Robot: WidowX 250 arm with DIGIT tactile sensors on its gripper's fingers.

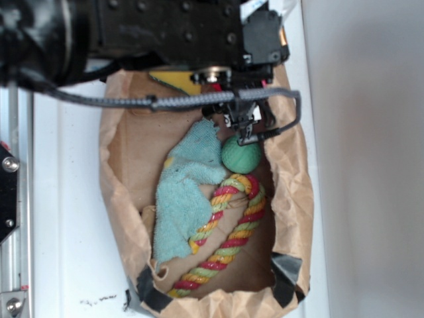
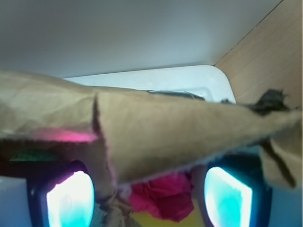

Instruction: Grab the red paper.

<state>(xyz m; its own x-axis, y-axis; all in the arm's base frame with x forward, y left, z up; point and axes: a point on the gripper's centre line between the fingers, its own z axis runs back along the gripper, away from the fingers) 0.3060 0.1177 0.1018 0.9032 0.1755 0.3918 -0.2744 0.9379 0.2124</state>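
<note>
In the wrist view the red paper [image 2: 165, 196], a crumpled bright pink-red wad, lies low in the frame between my two glowing fingers [image 2: 71, 201], resting on something yellow [image 2: 189, 221]. My gripper [image 2: 149, 201] is open, and both pads stand clear of the wad. A torn brown bag edge [image 2: 165, 132] hangs across the view and covers the top of the paper. In the exterior view my gripper [image 1: 244, 126] is down inside the far end of the brown paper bag [image 1: 112, 165], and the arm hides the red paper there.
The bag also holds a teal cloth [image 1: 185, 192], a green ball [image 1: 241, 156] right by the gripper, a red, yellow and green rope hook [image 1: 228, 232] and a yellow sponge wedge [image 1: 175, 78]. The bag sits on a white surface [image 1: 66, 212], with a wooden wall [image 2: 270, 52] nearby.
</note>
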